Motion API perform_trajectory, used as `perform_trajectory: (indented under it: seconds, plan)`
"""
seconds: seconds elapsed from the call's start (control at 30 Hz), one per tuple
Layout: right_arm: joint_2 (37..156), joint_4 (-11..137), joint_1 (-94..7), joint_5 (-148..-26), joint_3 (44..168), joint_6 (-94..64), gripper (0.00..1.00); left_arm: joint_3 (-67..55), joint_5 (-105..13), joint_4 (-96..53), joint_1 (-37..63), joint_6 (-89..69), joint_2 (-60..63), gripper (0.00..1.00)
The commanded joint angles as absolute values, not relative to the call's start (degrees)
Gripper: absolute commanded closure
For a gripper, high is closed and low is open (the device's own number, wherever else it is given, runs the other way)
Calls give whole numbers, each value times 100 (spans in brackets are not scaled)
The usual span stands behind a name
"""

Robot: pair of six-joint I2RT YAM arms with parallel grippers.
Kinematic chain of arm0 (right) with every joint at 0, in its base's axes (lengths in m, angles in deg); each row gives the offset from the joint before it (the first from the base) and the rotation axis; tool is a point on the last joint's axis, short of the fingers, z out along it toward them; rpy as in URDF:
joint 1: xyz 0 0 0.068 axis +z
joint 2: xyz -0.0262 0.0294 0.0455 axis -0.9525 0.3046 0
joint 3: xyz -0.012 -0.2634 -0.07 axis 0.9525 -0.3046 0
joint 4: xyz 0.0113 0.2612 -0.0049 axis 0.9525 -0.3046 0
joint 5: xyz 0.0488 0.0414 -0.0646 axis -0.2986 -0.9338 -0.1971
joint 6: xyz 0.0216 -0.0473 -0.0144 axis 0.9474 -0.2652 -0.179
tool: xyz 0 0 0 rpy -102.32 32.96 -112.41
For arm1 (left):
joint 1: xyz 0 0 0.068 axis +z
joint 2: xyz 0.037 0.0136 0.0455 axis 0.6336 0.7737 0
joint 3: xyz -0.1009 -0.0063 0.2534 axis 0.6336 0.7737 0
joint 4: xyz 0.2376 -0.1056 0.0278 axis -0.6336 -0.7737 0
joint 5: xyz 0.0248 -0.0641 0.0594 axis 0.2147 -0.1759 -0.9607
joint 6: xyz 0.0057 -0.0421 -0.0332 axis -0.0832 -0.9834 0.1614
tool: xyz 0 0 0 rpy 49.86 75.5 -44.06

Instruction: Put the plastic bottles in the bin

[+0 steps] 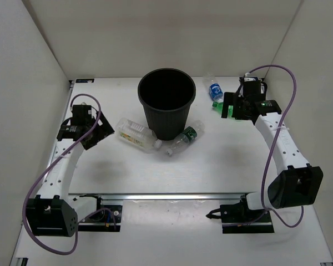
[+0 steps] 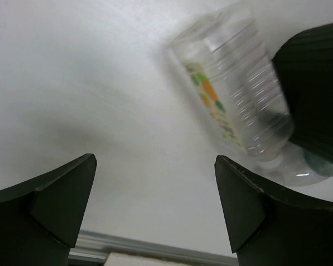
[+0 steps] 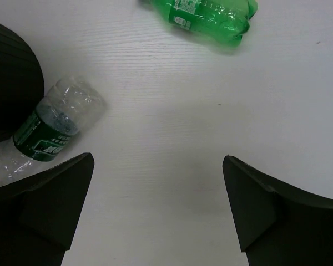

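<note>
No word, brand or number can be read anywhere. The wider bottle (image 2: 241, 83) has a pale label with orange and green marks, too blurred to read. The clear bottle (image 3: 55, 124) wears a dark green label with white print too small to read. The green bottle (image 3: 211, 14) shows only illegible white specks. The far bottle (image 1: 213, 88) shows just a blue band.

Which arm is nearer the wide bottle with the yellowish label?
Left. The left fingers sit just beside the wide bottle; the right fingers are past the bin.
</note>
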State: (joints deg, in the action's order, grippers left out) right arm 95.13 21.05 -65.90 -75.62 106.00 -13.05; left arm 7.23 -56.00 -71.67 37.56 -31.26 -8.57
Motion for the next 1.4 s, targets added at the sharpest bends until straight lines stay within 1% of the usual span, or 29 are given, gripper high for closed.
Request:
perform_trajectory:
  seconds: [0.0,0.1,0.17,0.33,0.5,0.63,0.7,0.77,0.9,0.97,1.0,1.03,1.17,1.3,1.37]
  plan:
    - [9308,2255,-6367,-7554,10540,-1358,1,904,-5919,-7619,3589,-3083,-1059,1]
    - [9203,2219,-6085,-7342,10461,-1411,1,1062,-5717,-7620,3650,-3056,-1111,2]
    - [9185,2237,-6040,-7455,10435,-1420,0,1167,-5603,-7506,3615,-3039,-1173,1]
    - [8992,2753,-6487,-8578,10189,-1306,1,1343,-5347,-7269,3519,-3100,-1366,2]
    - [9219,3519,-6865,-9134,10021,-1507,1,1563,-5330,-7066,3377,-3170,-1420,1]
    - [9825,3590,-6910,-8933,10266,-1894,1,1599,-5277,-7005,3448,-3074,-1279,1]
    - [10254,3748,-6998,-9073,10355,-2454,1,1563,-5338,-6996,3413,-3092,-1252,1]
    - [10658,3766,-7086,-9090,10609,-2893,1,1625,-5304,-6961,3422,-3031,-1261,2]
    - [11538,3696,-7218,-8844,11416,-3817,1,1599,-5382,-6934,3483,-2961,-1305,1]
    - [11924,3696,-7533,-9107,11769,-4073,1,1607,-5409,-6934,3492,-2960,-1288,1]
    - [12196,3600,-7595,-9160,11996,-4222,1,1573,-5400,-6908,3492,-2977,-1270,2]
    - [12321,3503,-7683,-9335,12268,-4380,1,1572,-5409,-6951,3483,-2986,-1261,1]
    - [12997,3388,-7885,-9765,12841,-4838,1,1414,-5400,-7048,3536,-3004,-1103,2]
    - [13429,3257,-7991,-10486,13115,-5006,1,1335,-5567,-7127,3641,-2986,-998,1]
    - [13552,3186,-7939,-10558,13176,-5067,2,1221,-5637,-7162,3597,-3004,-927,1]
